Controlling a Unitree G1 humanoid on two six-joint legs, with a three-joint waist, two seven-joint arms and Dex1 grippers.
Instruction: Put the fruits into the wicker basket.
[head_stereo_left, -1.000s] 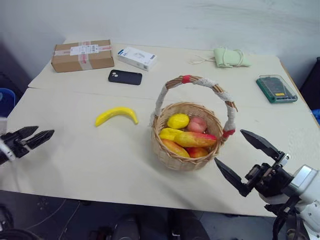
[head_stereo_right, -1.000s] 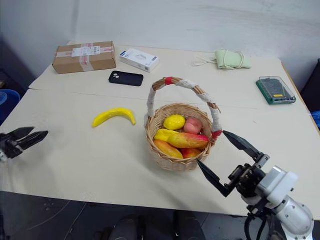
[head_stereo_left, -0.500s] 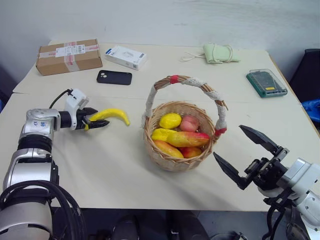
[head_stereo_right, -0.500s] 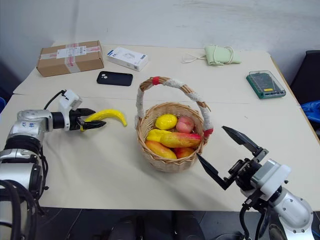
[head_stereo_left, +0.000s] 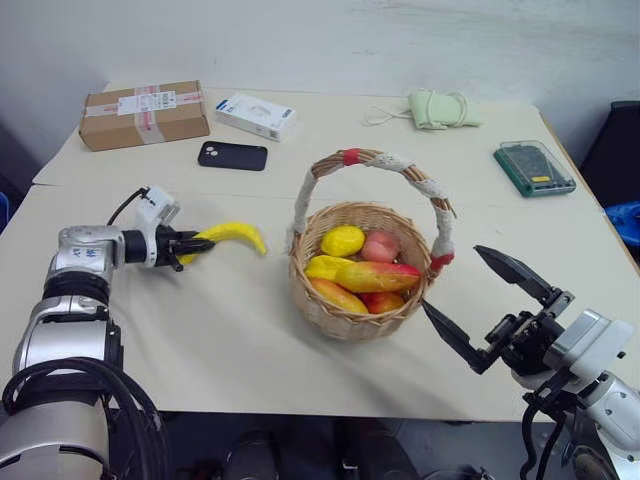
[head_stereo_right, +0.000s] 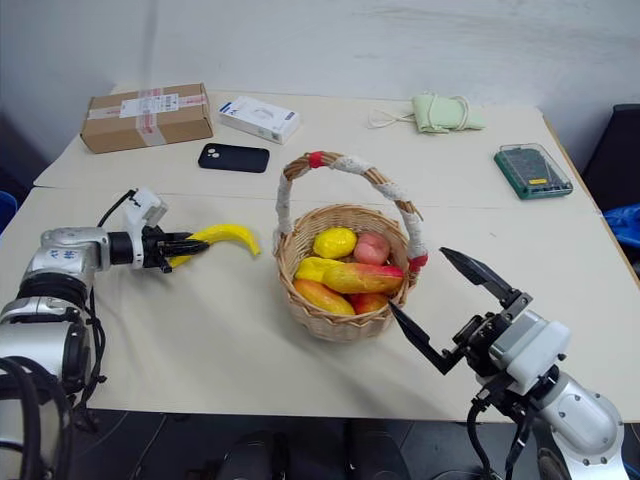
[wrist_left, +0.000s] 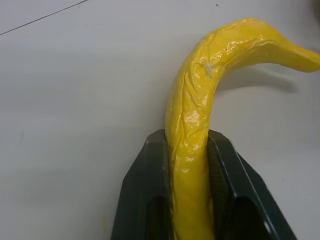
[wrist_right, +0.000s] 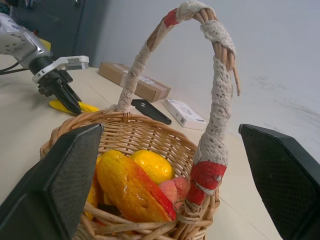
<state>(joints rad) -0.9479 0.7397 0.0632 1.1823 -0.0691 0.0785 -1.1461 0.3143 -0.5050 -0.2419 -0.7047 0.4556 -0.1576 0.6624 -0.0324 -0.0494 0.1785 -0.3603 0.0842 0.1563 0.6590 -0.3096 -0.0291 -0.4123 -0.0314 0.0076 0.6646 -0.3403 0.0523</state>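
Right eye view: mango in wicker basket

Table carries basket, banana, phone, boxes.

Both arms are silver-grey metal cylinders joined in segments, trailing looped black cables, each ending in a white wrist block and a black two-fingered tool, the left tool slim and the right tool showing long, pointed, wedge-shaped fingers.

Yellow banana lies left of fruit-filled wicker basket.
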